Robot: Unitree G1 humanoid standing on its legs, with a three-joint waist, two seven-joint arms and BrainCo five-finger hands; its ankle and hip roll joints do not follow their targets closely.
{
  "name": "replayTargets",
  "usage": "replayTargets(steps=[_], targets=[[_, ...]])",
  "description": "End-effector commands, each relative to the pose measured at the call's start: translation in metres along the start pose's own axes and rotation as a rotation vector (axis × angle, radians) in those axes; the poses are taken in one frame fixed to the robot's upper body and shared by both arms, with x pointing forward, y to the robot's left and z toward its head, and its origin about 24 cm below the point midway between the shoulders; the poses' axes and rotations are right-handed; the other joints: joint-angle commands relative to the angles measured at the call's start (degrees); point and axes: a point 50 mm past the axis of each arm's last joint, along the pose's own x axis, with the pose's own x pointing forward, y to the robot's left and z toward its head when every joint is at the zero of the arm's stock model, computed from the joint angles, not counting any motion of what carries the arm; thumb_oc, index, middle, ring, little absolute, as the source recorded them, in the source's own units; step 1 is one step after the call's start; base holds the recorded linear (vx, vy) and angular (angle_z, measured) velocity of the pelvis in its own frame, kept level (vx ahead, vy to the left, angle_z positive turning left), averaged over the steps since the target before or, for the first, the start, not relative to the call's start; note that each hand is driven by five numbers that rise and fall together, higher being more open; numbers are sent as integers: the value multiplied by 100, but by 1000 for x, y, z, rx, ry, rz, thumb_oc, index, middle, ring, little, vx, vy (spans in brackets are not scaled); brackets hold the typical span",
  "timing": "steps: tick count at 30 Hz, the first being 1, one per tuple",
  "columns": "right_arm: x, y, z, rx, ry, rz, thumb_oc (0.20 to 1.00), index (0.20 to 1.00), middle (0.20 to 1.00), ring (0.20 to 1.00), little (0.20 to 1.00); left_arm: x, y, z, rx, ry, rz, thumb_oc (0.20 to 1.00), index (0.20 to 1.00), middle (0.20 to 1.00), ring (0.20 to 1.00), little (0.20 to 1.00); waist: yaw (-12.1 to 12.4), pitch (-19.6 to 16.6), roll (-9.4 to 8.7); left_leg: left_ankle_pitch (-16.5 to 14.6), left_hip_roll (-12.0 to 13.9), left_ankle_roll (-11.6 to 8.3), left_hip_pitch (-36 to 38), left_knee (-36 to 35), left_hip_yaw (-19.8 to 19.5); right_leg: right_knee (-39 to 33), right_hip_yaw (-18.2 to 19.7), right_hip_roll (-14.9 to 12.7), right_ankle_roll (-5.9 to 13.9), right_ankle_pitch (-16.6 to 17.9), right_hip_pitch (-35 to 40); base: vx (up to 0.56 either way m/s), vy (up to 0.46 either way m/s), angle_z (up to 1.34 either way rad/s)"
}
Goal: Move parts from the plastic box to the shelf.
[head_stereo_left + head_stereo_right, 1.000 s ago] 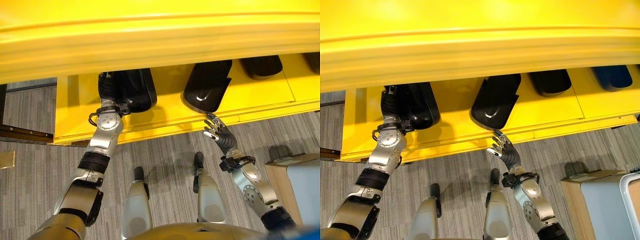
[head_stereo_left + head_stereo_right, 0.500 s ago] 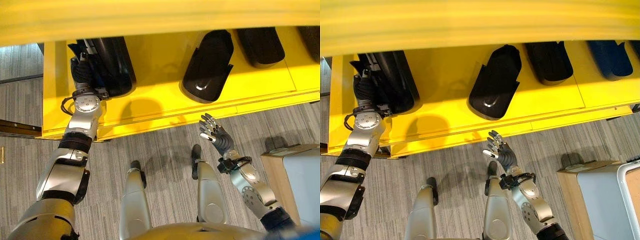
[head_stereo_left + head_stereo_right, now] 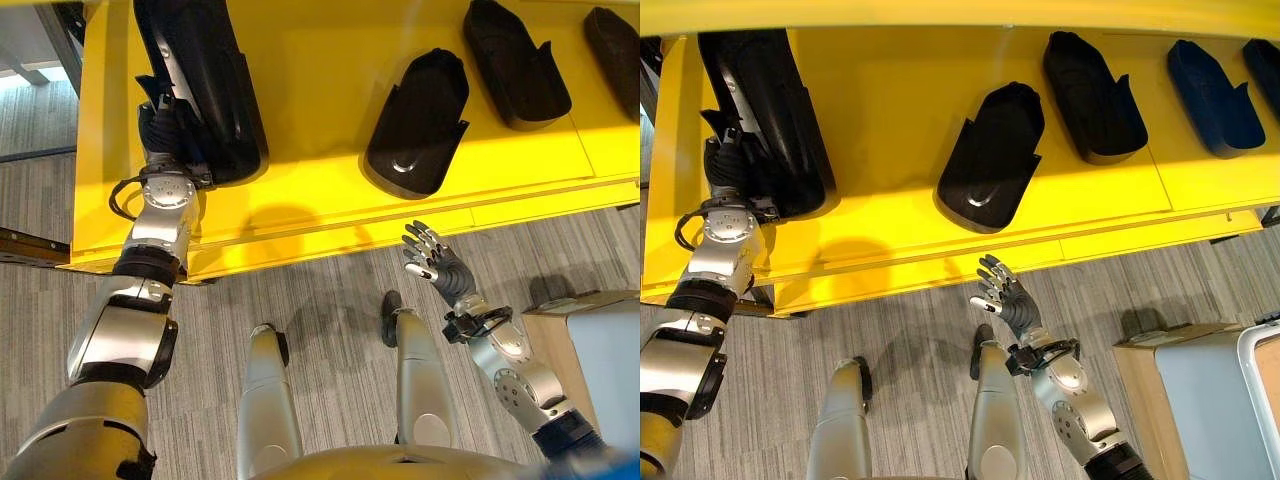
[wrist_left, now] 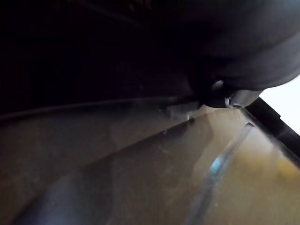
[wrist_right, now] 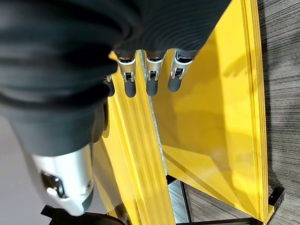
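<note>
The view is now taking in far more of the yellow shelf (image 3: pixel 330 110) than a second ago, when an upper yellow band was hiding most of it; that is the camera shifting, and the parts on the shelf are lying where they were, except the one at the left hand, which has moved left with it. The left hand (image 3: pixel 160 125) is reaching onto the shelf's left end, pressed against a long black part (image 3: pixel 205 80) that is lying there lengthwise. Its fingers are hidden against the part, so I cannot tell whether they are gripping it. Compared with half a second ago the hand is sitting at much the same spot on the part, and the left arm is stretched about as far forward.

A second black part (image 3: pixel 420 125) is resting in the middle of the shelf, a third (image 3: pixel 515 60) beyond it to the right, and a blue part (image 3: pixel 1215 85) further right again.

The right hand (image 3: pixel 1008 300) is hovering over the grey carpet floor (image 3: pixel 320 290) just in front of the shelf edge, fingers spread and straight, holding nothing; it is staying roughly where it was. A plastic box (image 3: pixel 610 350) is standing on the floor at the right
</note>
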Motion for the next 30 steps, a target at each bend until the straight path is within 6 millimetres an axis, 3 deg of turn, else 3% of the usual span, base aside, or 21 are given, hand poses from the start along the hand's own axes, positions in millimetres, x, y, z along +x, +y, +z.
replayTargets(steps=[1,10,19,22,23,24,30], targets=[[-2,6,13,13,-70,55,1000,1000,1000,1000,1000,14,18,9,8,13,40,200,200,200,200,200,31,-405,85,514,154,148,-332,-402,120,562,90,-134,-58,-722,168,0,0,0],[-4,6,10,15,-51,61,1000,1000,1000,1000,1000,21,38,-1,136,117,68,200,200,200,200,200,39,-432,70,537,172,159,-502,-371,99,554,124,-103,-61,-696,15,0,0,0],[-8,6,8,24,-41,73,1000,1000,1000,1000,1000,14,50,-24,166,206,90,200,200,200,200,200,85,-465,56,520,194,155,-562,-328,111,620,158,-107,-75,-745,-76,0,0,0],[-8,5,10,19,-42,79,1000,1000,1000,1000,1000,13,53,-28,251,223,86,200,200,200,200,200,86,-489,58,533,218,144,-590,-334,107,656,150,-100,-83,-768,-114,0,0,0],[-9,5,11,20,-39,82,1000,1000,1000,1000,1000,12,53,-30,268,232,80,887,887,887,887,887,87,-496,59,540,226,137,-609,-328,108,682,153,-101,-88,-779,-140,0,0,0],[-10,4,11,16,-38,84,1000,1000,1000,1000,1000,12,54,-30,296,237,79,1000,1000,1000,1000,1000,85,-504,56,540,228,133,-612,-328,108,692,156,-102,-91,-783,-149,0,0,0],[-10,4,11,15,-35,84,1000,1000,1000,1000,1000,13,51,-29,295,234,72,1000,1000,1000,1000,1000,95,-496,65,548,245,124,-620,-324,97,713,162,-92,-101,-799,-156,0,0,0]])
